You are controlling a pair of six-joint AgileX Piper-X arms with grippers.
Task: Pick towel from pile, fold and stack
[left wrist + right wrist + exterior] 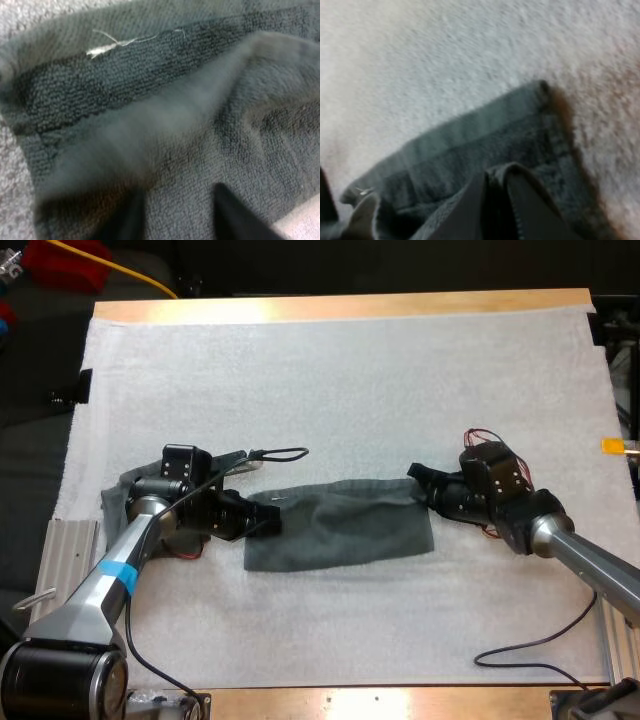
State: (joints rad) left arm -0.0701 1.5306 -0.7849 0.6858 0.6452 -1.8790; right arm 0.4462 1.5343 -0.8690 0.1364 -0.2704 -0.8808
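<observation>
My left claw (268,523) is released, its tips spread over the left edge of the dark grey-green towel (340,530), which lies ridged mid-worktop (340,306). My right claw (416,477) is clenched on its far right corner. I'd pinch the matching left corner, then fold evenly, hem taut.

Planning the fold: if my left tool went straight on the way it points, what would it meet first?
Probably the grey-green towel: the left tool sits at its edge, pointing across it; height unclear.
</observation>
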